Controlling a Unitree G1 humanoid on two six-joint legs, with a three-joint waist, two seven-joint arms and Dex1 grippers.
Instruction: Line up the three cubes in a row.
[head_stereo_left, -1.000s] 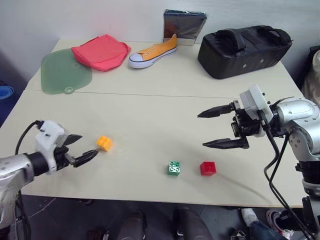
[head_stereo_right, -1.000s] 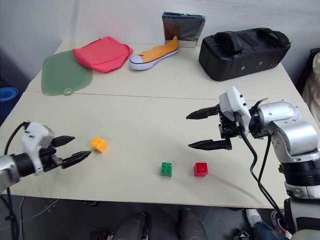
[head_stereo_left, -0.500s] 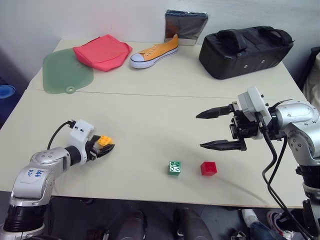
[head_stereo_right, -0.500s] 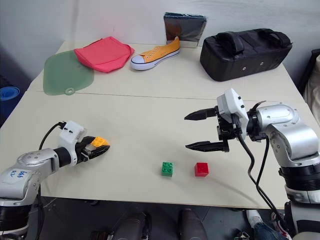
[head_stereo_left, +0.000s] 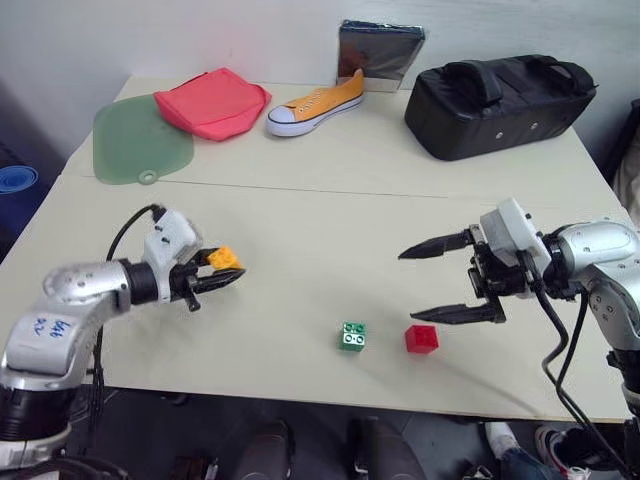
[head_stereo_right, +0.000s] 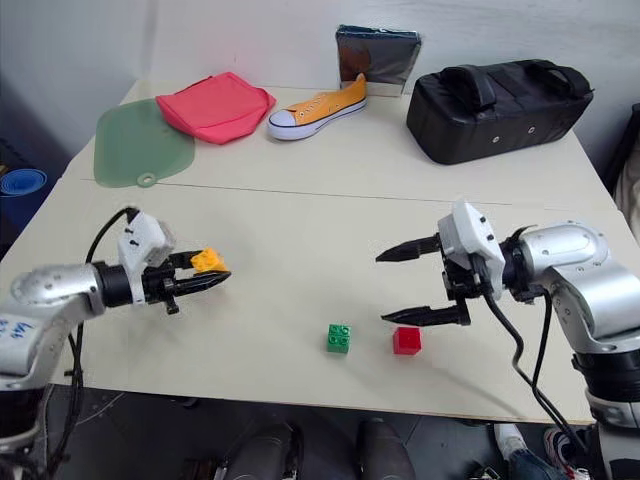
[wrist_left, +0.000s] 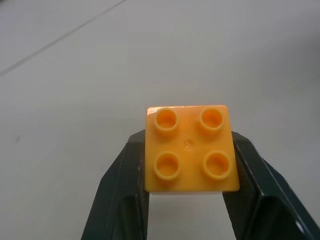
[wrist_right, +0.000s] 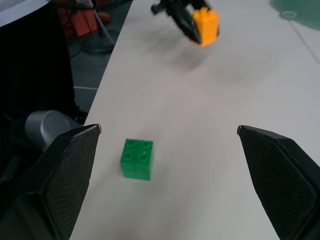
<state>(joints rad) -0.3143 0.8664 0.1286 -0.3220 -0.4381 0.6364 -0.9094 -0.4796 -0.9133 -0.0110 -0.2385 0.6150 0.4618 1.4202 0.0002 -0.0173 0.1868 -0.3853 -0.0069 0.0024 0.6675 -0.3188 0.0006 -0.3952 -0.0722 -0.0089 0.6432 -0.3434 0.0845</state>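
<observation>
Now my left claw (head_stereo_left: 222, 274) is clamped on the orange cube (head_stereo_left: 225, 259); I should set it squarely beside the green cube (head_stereo_left: 351, 336), continuing the line with the red cube (head_stereo_left: 421, 338), right claw (head_stereo_left: 452, 279) spread wide.

Looks like a robotics lab: a plain table (head_stereo_left: 330, 190) is sitting against a bare wall (head_stereo_left: 200, 35), holding a random sneaker (head_stereo_left: 313, 102), duffel bag (head_stereo_left: 500, 100) and toy cubes (head_stereo_left: 352, 336).
</observation>
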